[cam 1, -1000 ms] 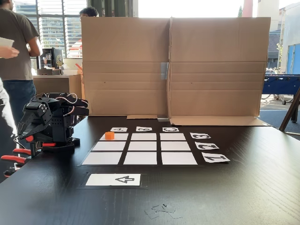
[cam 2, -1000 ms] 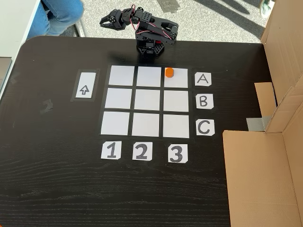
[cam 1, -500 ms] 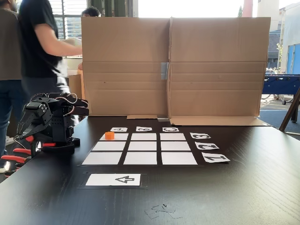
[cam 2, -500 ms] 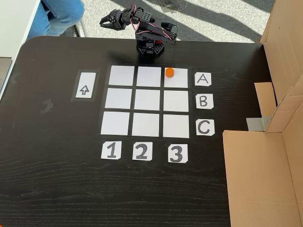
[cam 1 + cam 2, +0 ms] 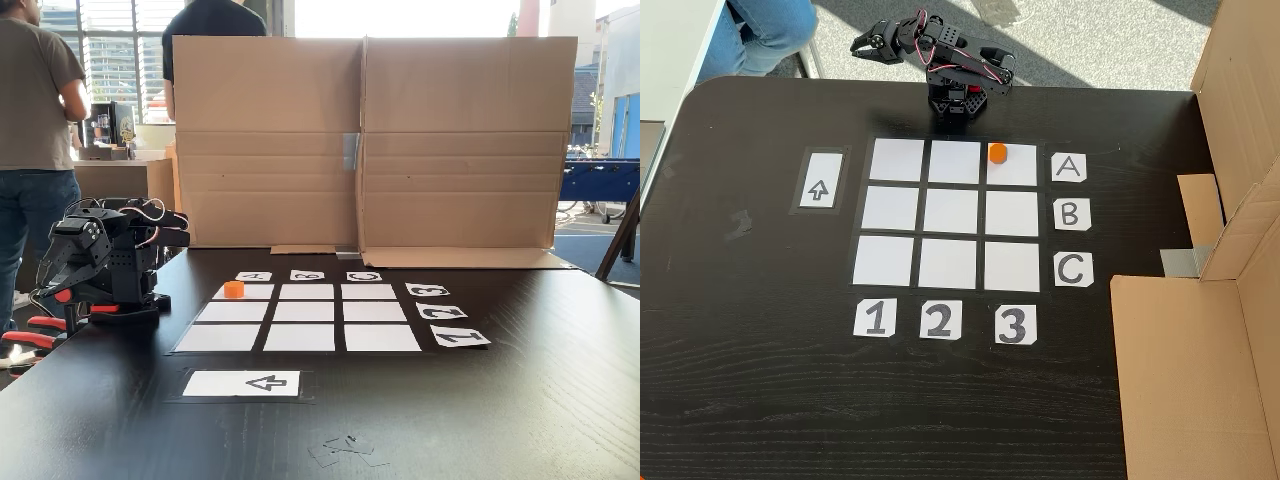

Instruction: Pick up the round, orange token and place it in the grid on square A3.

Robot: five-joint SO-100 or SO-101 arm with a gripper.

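Observation:
The orange token [image 5: 997, 153] stands upright on square A3 [image 5: 1016, 170], the grid's [image 5: 950, 212] corner cell beside label A and in line with label 3. From the low fixed view the token [image 5: 233, 289] sits on the far left cell [image 5: 256, 293] of the grid [image 5: 305, 312]. The black arm is folded over its base at the table's edge, well clear of the token. My gripper [image 5: 858, 46] hangs past the table edge, and the gripper [image 5: 48, 292] points mostly sideways. Its fingers look closed together with nothing held.
A white card with a black arrow [image 5: 817, 190] lies beside the grid. Cardboard walls [image 5: 365, 140] stand along one table side, with a flap [image 5: 1185, 370] lying on the table. Two people [image 5: 35, 120] stand behind the arm. Orange-handled clamps [image 5: 30, 335] grip the table edge.
The people in the background have shifted position. The arm, the gripper and the token have stayed still.

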